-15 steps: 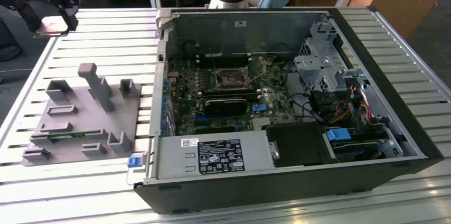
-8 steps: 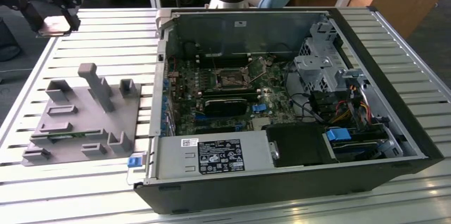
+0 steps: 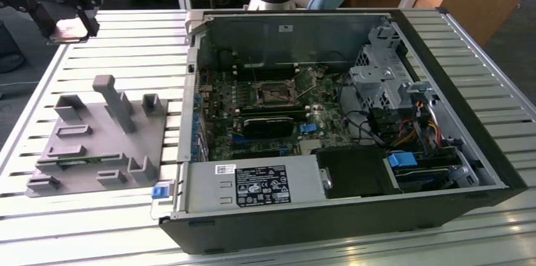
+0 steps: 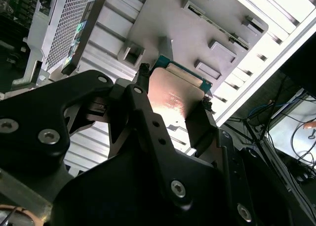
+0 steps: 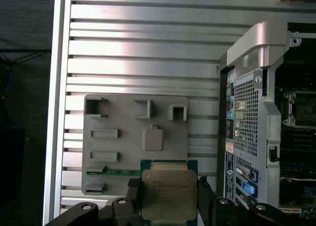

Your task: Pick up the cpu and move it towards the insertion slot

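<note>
1. The cpu (image 5: 168, 194) is a flat square chip with a shiny silver-grey metal lid and a green rim; it sits between my fingers (image 5: 206, 194).
2. My gripper (image 5: 169, 202) is clamped on the cpu's two opposite edges.
3. I hang above the slatted bench (image 5: 148, 48), the grey fixture (image 5: 136, 142) directly beneath my gripper, the insertion slot (image 3: 275, 93) well off to one side.

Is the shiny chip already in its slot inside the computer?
Out. The chip is gripped between the gripper's fingers above the grey holder on the table, while the slot inside the computer sits bare.
</note>
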Controlling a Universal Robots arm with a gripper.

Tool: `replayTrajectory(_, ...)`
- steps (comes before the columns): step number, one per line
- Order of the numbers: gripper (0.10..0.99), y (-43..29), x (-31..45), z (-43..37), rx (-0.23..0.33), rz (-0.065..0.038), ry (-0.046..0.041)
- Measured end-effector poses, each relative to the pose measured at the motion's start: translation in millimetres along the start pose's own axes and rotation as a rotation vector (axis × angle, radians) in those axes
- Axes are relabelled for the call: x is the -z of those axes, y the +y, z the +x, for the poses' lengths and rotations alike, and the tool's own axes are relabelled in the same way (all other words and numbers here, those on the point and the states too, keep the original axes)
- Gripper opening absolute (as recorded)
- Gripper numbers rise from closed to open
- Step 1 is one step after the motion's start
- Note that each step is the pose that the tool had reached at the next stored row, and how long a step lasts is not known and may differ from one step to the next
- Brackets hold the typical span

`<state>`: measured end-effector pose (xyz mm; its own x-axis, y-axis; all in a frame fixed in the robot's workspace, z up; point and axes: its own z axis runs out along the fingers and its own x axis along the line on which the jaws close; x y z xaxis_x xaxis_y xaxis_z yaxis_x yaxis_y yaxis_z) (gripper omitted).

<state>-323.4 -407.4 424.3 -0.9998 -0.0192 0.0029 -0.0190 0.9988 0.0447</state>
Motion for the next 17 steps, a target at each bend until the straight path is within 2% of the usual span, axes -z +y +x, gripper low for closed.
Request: replayTrajectory(17, 0.541, -0.2, -0.1, -9.9, 0.0, 0.0, 0.0)
